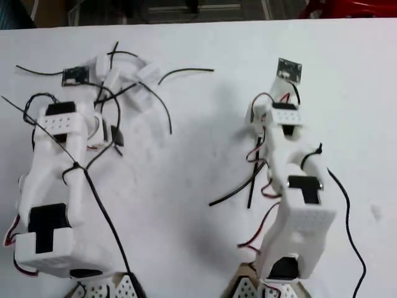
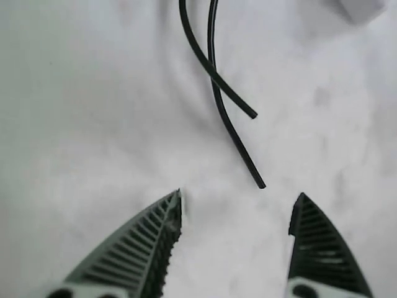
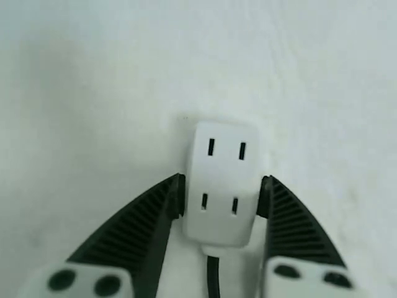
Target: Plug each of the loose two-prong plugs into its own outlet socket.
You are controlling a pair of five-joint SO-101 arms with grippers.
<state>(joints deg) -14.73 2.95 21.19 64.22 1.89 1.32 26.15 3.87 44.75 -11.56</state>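
My right gripper is shut on a white outlet block, one dark ribbed finger pressed to each side. The block lies flat on the white table and shows two pairs of slots; a black cord leaves it between the fingers. My left gripper stands open just above the table with nothing between its fingers. Two loose black wire ends lie just ahead of it. In the high view, small white plug pieces with black wires lie tangled at the back left, beside the left arm.
The right arm stands at centre right, with black and red cables trailing to its left. A white piece lies farther out in the left wrist view. Black wires lie on the white table between the arms.
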